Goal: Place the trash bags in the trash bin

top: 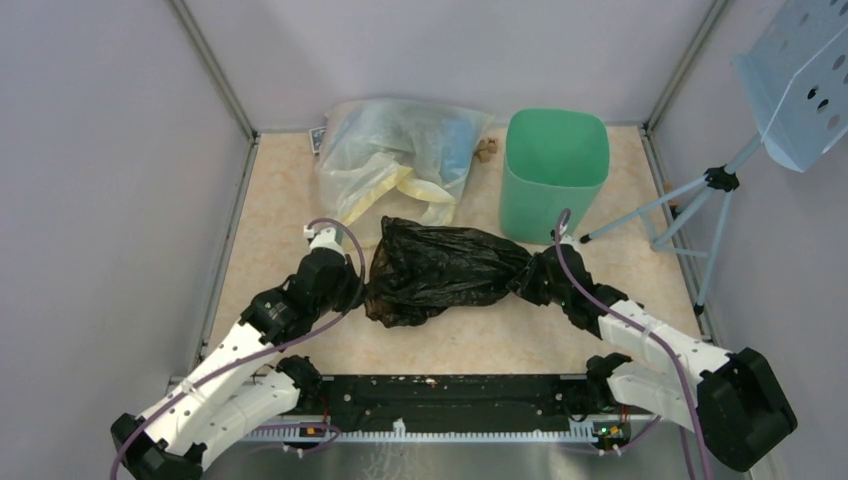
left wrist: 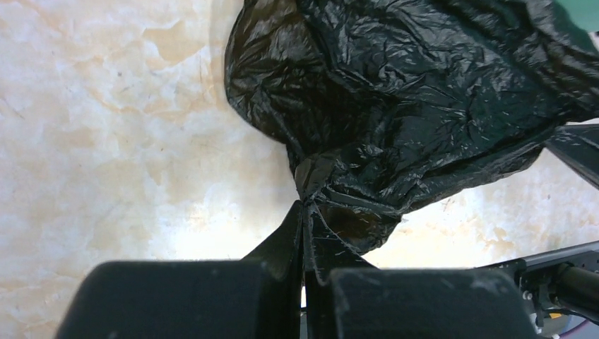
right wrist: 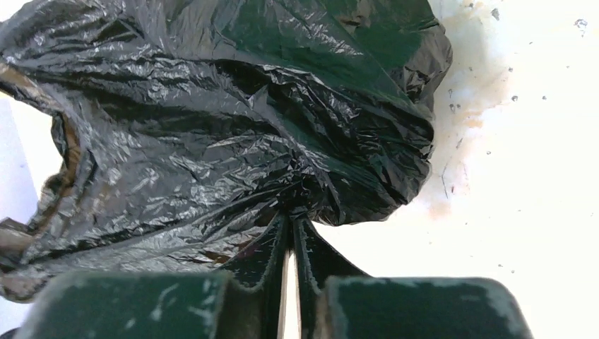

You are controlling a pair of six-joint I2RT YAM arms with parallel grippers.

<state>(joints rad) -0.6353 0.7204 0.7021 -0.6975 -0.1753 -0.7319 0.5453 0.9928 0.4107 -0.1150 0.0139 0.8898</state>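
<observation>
The glossy black crinkled trash bag (top: pixel 440 270) lies stretched across the middle of the table between my two grippers. My left gripper (top: pixel 360 288) is shut on its left end; the left wrist view shows the jaws pinching a gathered fold of the bag (left wrist: pixel 395 106) at the tips (left wrist: pixel 305 212). My right gripper (top: pixel 535 275) is shut on its right end; the right wrist view shows the bag (right wrist: pixel 212 120) pinched at the tips (right wrist: pixel 291 215). The mint-green trash bin (top: pixel 553 175) stands upright behind the bag's right end, mouth open.
A large translucent bag (top: pixel 400 160) with blue and yellow contents lies at the back, left of the bin. Small brown bits (top: pixel 486 150) sit beside it. A pale blue perforated tray (top: pixel 800 75) on a tripod (top: pixel 700 200) stands at the right. Walls enclose the table.
</observation>
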